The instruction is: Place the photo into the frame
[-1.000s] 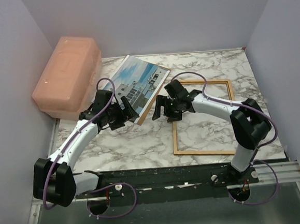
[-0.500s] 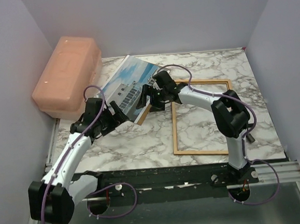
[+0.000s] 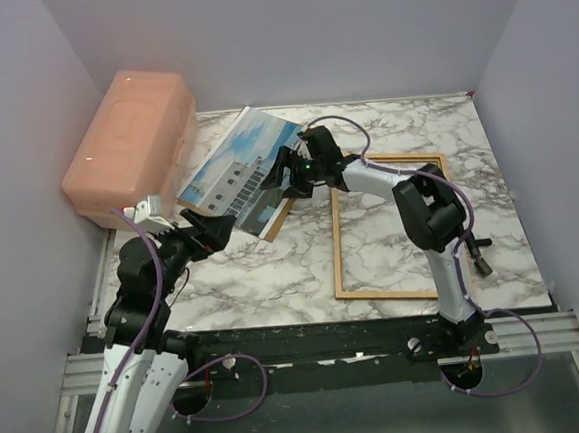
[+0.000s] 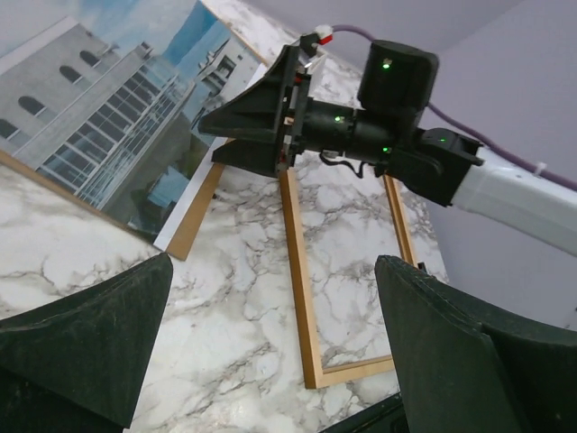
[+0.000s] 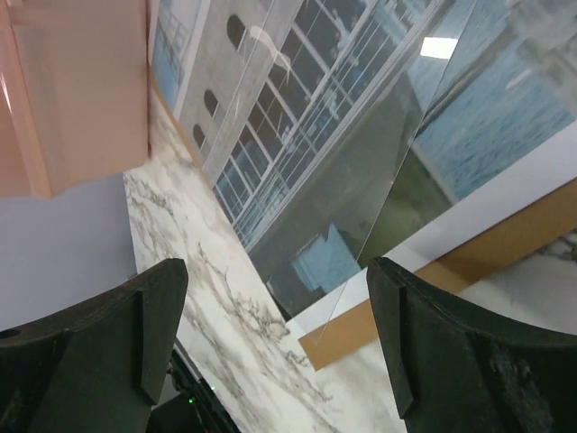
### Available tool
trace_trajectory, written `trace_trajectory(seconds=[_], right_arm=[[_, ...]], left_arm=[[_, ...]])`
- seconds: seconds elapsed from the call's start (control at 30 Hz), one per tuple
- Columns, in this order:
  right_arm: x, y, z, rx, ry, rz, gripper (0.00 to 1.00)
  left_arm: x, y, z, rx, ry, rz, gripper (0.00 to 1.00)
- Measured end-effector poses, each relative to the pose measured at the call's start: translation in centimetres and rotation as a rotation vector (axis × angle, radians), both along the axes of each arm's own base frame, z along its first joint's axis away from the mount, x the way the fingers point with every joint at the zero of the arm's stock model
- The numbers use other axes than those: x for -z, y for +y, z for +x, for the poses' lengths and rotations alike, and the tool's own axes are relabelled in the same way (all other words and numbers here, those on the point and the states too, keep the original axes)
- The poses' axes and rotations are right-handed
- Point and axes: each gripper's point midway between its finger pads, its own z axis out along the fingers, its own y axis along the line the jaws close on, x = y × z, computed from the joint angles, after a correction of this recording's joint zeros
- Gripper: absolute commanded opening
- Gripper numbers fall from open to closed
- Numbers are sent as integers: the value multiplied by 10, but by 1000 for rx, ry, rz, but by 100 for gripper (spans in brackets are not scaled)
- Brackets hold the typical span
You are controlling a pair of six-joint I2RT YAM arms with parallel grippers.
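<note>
The photo [image 3: 234, 174] of a white building lies at the back left on a brown backing board [image 3: 282, 215], with a clear sheet over it [image 5: 361, 153]. To its right the empty wooden frame [image 3: 335, 248] lies flat on the marble. My right gripper [image 3: 278, 177] is open at the photo's right edge, fingers spread above the print [image 5: 297, 117] and the board's corner [image 5: 433, 289], holding nothing. My left gripper [image 3: 218, 228] is open near the photo's near corner, clear of it. In the left wrist view, marble and the frame's near corner lie between its fingers [image 4: 90, 334].
A pink plastic box [image 3: 129, 149] stands at the back left, against the photo's far side. Lilac walls close in the table on three sides. The black rail [image 3: 319, 340] carrying the arm bases runs along the near edge.
My left arm has risen and shifted slightly left. My right gripper has swung left from the frame's corner to the photo's right edge.
</note>
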Motion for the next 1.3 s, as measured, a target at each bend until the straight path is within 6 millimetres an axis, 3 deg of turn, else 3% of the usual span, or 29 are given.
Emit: trace_trajectory(seconds=[0.13,0.37,0.83,1.3], right_arm=[[8,1,15,21,1,12,88],[25,2,27,56,37,43,87],[22,10,41,68,71,164,86],[21,30,13,10,134,308,84]], left_arm=[[-9,-1,-3,7,-57,-18,99],[-4,-3,-1,19,-45,-18,99],[4,-10,1,49,-18,-28,98],[16,-11,6,51,27,-17,98]])
